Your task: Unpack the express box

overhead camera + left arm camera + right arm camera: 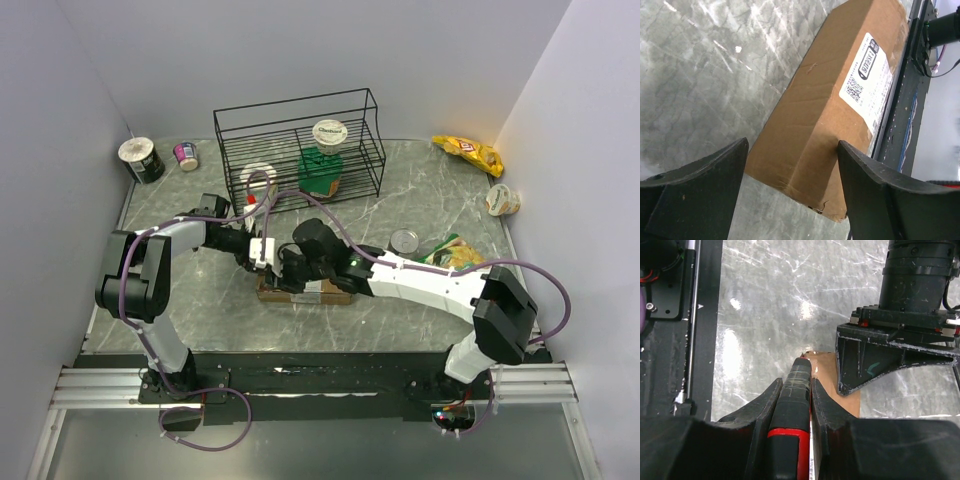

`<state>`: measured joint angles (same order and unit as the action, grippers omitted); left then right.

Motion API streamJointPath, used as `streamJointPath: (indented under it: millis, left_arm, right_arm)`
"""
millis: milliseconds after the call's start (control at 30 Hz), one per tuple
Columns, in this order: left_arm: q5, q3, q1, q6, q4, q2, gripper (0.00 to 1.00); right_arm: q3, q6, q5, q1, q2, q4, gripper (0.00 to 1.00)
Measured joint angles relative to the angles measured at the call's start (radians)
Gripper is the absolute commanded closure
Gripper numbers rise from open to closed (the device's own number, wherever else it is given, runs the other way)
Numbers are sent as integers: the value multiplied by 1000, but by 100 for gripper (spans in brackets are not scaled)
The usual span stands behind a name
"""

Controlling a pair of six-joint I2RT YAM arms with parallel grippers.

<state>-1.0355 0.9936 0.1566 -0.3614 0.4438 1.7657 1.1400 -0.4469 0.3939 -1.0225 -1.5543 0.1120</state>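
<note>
Box: express box (pixel 300 292) lying flat on the bench (pixel 700 75), mid-front, between both arms; white label (pixel 867 82) on one long face.
Left fingers (pixel 705 190): spread wide, one on either side of the carton's end; contact impossible to tell.
Right fingers (pixel 765 410): clamped on a black-and-red tool (pixel 795 405), grey tip touching the cardboard edge, close beside the left wrist.

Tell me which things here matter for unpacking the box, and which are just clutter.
Job in hand: express box; red-and-black tool shut in the right gripper; left gripper open over the box's end.
Lying about: black wire rack, green tub inside it, yellow snack bag, tin, pink cup.
</note>
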Motion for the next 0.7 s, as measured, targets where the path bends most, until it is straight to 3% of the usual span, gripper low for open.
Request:
streamJointPath:
  millis: [700]
  left_arm:
    - [-41, 0, 0, -102, 41, 0, 29]
  right_arm:
    - [4, -27, 42, 69, 55, 180, 100]
